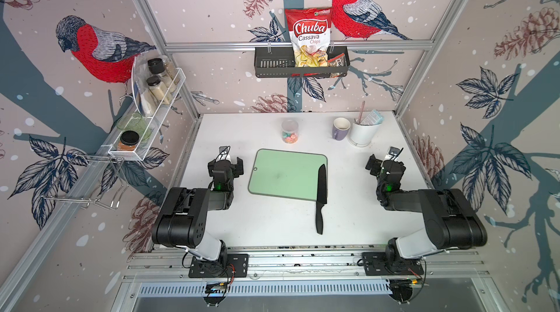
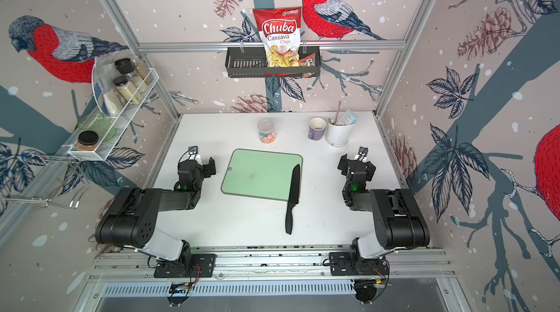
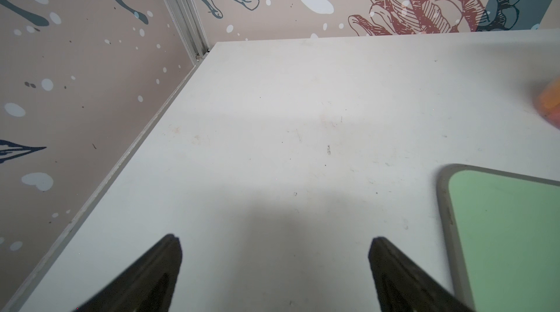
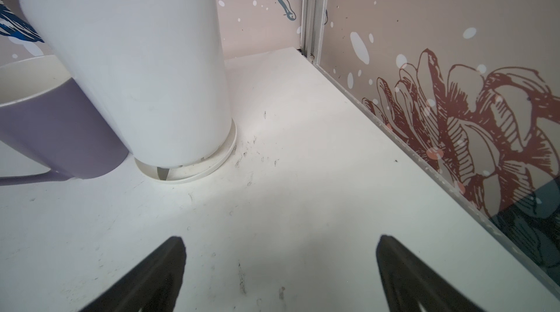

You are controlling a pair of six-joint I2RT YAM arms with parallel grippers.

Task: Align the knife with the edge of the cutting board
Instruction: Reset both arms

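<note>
Knife (image 1: 321, 198) is lying w/ its blade on the cutting board (image 1: 281, 174), along the board's right short edge, long axis running near-to-far, approx parallel to that edge. Tip is pointing at the back wall (image 1: 230, 89); handle is sticking out past the near edge onto the table (image 1: 272, 222). My left gripper (image 3: 274, 243) & right gripper (image 4: 281, 242) are hovering wide open, gripping nothing, both apart from the knife.
</note>
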